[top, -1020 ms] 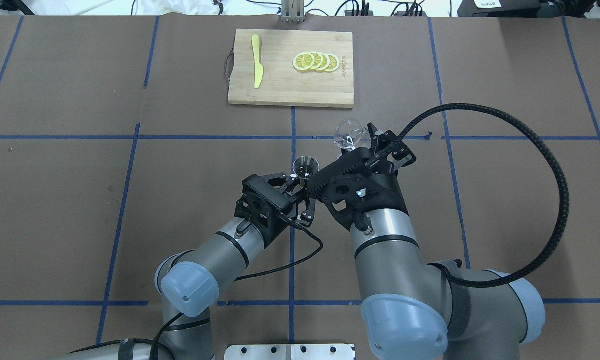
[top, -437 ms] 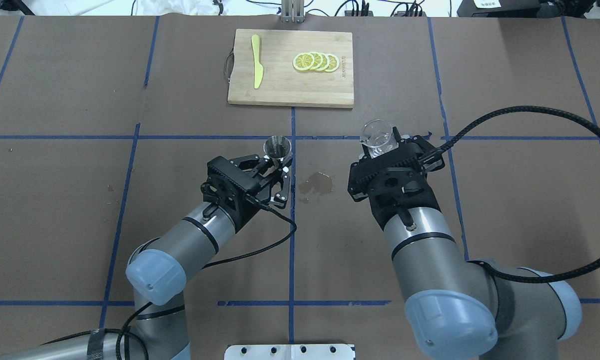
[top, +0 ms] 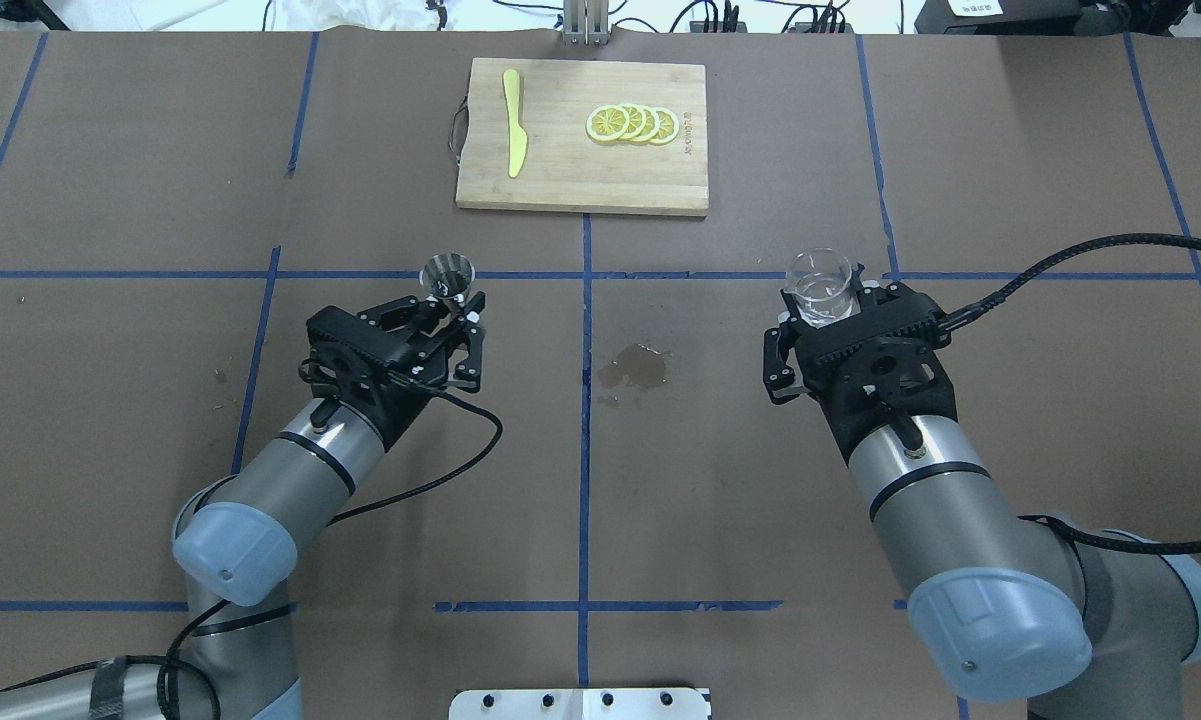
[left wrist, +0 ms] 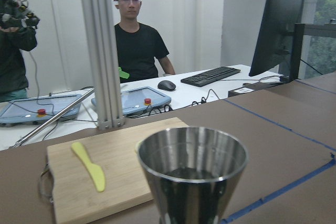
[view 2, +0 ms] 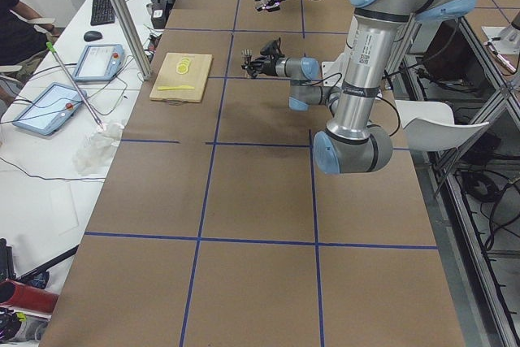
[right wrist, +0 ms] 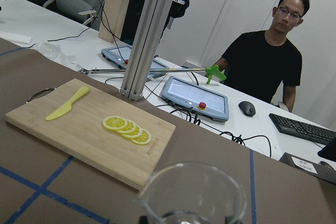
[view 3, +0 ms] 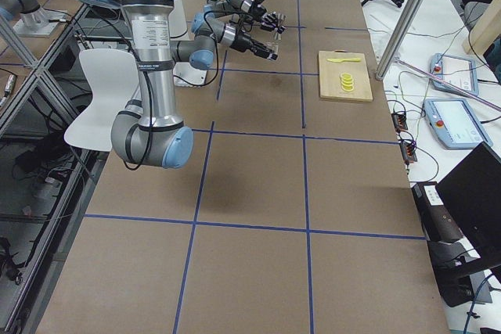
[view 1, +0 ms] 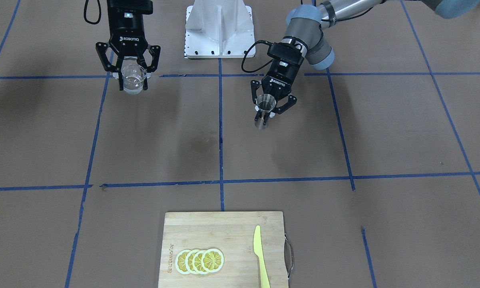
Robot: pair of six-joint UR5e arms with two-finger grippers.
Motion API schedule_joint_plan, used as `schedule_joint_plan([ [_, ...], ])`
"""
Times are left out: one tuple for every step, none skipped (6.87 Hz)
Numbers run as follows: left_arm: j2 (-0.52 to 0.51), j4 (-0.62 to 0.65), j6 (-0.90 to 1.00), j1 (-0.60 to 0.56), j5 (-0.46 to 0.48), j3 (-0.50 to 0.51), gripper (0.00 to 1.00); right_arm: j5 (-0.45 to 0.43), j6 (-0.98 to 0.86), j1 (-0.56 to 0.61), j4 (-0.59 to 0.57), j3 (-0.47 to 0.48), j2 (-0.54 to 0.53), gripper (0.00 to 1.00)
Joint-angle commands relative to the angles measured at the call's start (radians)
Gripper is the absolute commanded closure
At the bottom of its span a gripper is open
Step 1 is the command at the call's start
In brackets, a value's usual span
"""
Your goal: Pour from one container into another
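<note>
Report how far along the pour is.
Done, it seems: liquid sits in the jigger, and a wet patch lies on the table. In hand: the left gripper holds the jigger upright, and the right gripper holds the glass cup upright, well apart from it. Left: probably only setting both down. Whether the cup is fully empty I cannot tell.

Bright, even light from overhead fills every view; the brown surface (top: 110, 400) shows only soft, diffuse patches of shadow. The steel jigger (left wrist: 191, 174) catches sharp reflections, the glass cup (right wrist: 191, 198) looks slightly soft, and the window (left wrist: 321, 19) is mildly overexposed.
</note>
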Motion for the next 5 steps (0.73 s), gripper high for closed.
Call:
schedule_joint_plan([
  [0.205,-0.104,-0.087,-0.030,0.031,-0.024,1.00,0.051,0.039,0.029,0.065,-0.002,-0.044,1.00],
  [0.326,-0.243,-0.139,-0.029,0.089,0.002,1.00,0.064,0.080,0.043,0.065,-0.002,-0.070,1.00],
  [0.344,-0.264,-0.162,-0.030,0.136,0.015,1.00,0.082,0.088,0.054,0.067,-0.002,-0.073,1.00],
  [0.382,-0.267,-0.320,-0.030,0.185,0.058,1.00,0.084,0.088,0.058,0.067,-0.001,-0.073,1.00],
  [0.426,-0.272,-0.348,-0.030,0.227,0.069,1.00,0.084,0.088,0.061,0.065,-0.002,-0.073,1.00],
])
